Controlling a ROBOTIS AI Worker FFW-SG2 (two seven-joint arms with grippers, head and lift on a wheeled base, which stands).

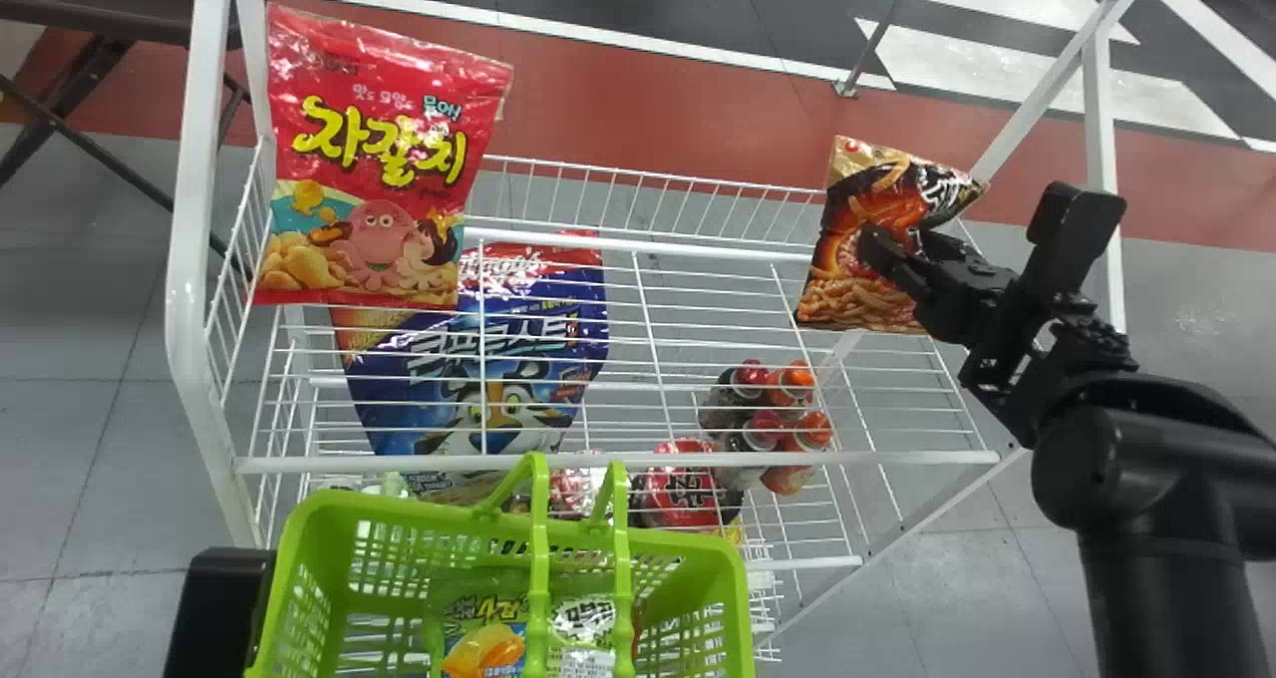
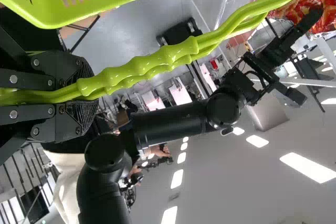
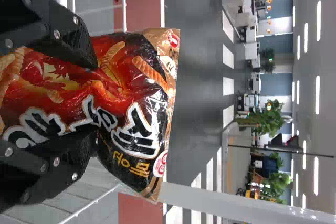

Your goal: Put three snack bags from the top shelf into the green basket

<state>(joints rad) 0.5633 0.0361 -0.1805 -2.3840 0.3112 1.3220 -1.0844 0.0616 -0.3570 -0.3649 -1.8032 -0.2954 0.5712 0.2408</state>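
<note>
the right tool (image 1: 900, 247) pinches the dark orange snack bag (image 1: 857, 294) in the upper right of the head view; the green basket (image 1: 399, 509) lies to its lower left, so the carry should run down and leftward, toward the handles (image 2: 136, 72) the left tool (image 2: 90, 94) grips

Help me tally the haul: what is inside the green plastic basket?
Inside the green plastic basket lies shiny printed snack packaging, partly green, picturing yellow chips. The handles cross in front, so I cannot tell whether it is one bag or several.
</note>
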